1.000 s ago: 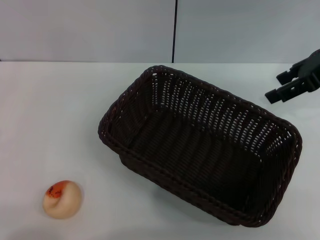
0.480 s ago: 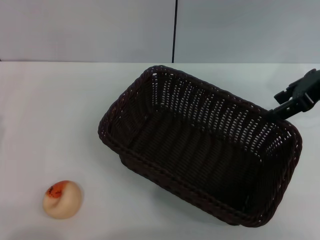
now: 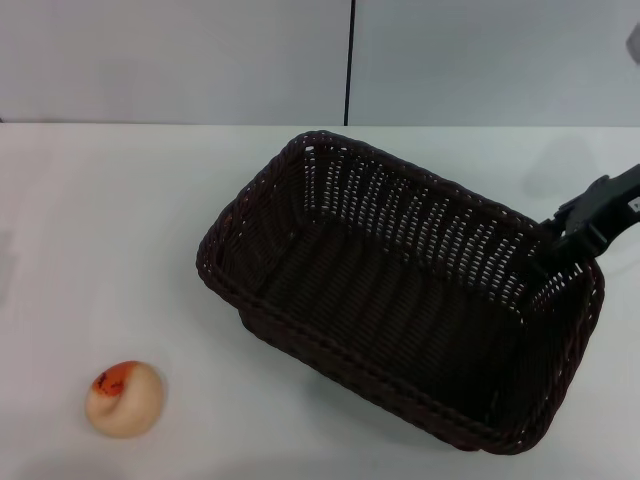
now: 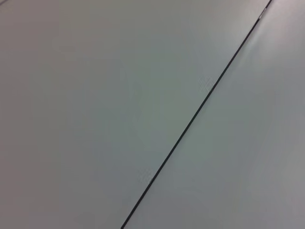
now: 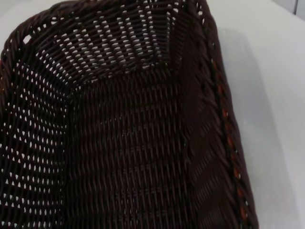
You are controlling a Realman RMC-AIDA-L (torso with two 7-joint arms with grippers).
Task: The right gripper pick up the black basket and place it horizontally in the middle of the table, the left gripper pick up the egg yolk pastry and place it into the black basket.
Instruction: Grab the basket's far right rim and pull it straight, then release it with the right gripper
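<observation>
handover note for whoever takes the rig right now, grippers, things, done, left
Right gripper: at the far right corner of the black basket, at its rim; grip not confirmed.
Left gripper: out of view.
Black basket sits skewed on the table, empty.
Egg yolk pastry lies on the table, near left, apart from the basket.
Done: nothing.
Left: lay the basket horizontally mid-table, then put the pastry in.

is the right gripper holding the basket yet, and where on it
Cannot be told. The right gripper is down at the far right corner of the black basket's rim, but whether it has closed on it isn't visible.
</observation>
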